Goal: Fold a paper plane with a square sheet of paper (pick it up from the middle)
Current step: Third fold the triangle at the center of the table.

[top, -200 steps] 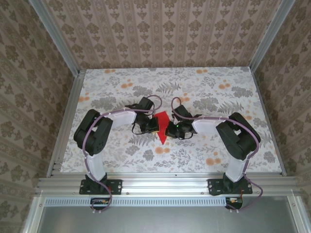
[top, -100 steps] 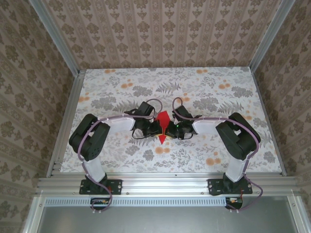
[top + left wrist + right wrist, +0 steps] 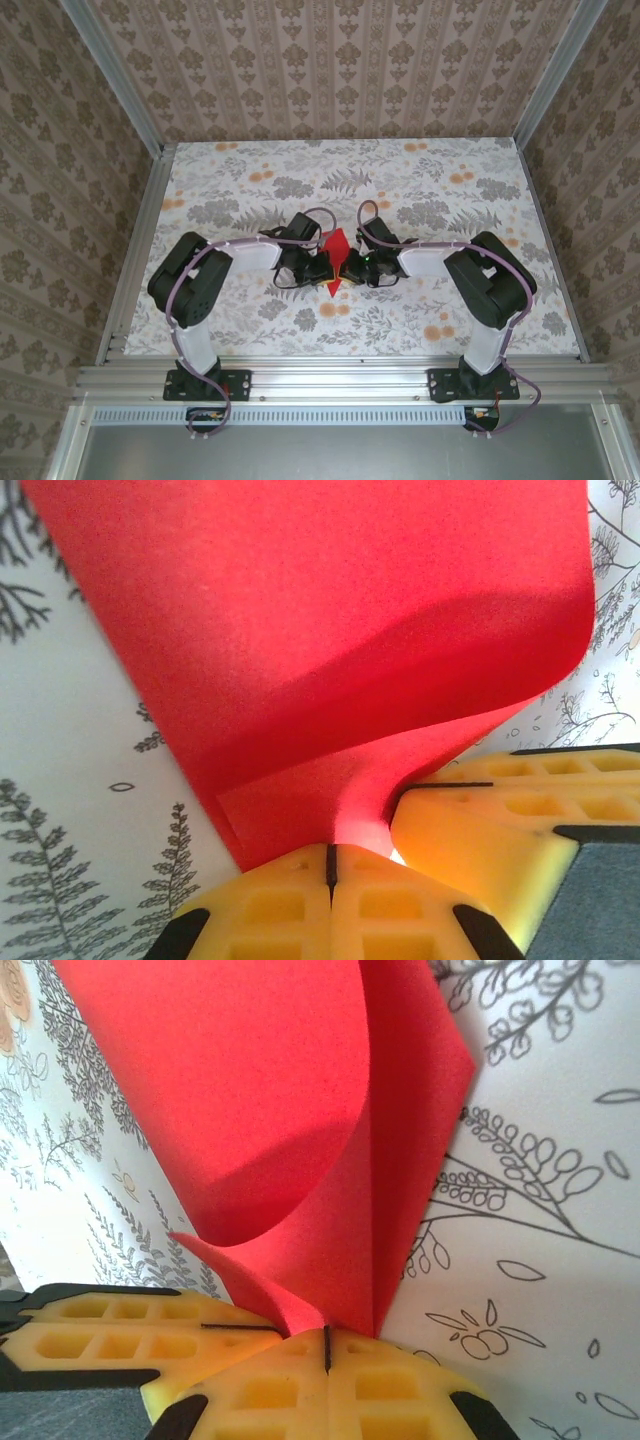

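Note:
The square sheet of paper (image 3: 336, 258) is a bright red, creased shape standing up off the table between the two grippers. In the left wrist view the red paper (image 3: 320, 630) curls over and runs down into the seam of my left gripper (image 3: 330, 855), whose yellow jaws are shut on its edge. My right gripper (image 3: 327, 1338) is likewise shut on the paper (image 3: 250, 1110), which folds along a vertical crease above it. The two grippers meet tip to tip, left gripper (image 3: 322, 268) against right gripper (image 3: 349, 267). The right gripper's yellow fingers (image 3: 500, 820) show beside the left jaws.
The floral table (image 3: 450, 190) spreads all round the arms, bounded by aluminium rails (image 3: 135, 250) and patterned walls. Both arms bend inward to the middle, elbows (image 3: 190, 280) out to the sides.
The left arm has moved only slightly, its gripper still close to the right one. The red paper is still a narrow, raised fold between them.

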You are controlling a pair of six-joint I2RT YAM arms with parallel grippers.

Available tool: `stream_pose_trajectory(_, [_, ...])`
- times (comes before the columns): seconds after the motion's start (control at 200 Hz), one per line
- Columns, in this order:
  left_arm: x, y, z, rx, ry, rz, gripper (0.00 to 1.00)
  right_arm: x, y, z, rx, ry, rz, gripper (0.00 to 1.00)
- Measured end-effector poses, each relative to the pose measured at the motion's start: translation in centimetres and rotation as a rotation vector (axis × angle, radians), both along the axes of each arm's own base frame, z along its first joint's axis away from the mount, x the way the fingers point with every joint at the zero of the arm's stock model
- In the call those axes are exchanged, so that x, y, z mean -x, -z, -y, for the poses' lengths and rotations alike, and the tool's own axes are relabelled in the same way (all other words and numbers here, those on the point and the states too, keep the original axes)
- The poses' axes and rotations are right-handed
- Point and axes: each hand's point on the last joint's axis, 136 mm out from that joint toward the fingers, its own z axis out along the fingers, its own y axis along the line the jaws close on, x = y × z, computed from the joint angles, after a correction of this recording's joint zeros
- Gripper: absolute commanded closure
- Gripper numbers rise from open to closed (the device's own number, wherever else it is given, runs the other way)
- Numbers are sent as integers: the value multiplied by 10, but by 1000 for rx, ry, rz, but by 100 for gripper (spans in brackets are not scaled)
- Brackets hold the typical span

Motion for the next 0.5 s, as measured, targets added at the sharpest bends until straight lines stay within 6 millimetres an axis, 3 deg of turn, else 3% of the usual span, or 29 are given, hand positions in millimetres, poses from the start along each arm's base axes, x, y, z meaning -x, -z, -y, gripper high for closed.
stream_pose_trajectory(0.27, [0,0,0,-10,4,0,100,-20,-17,2,-15,13,55,97])
stream_pose_trajectory(0.5, [0,0,0,-9,13,5,100,-24,3,6,8,12,27,98])
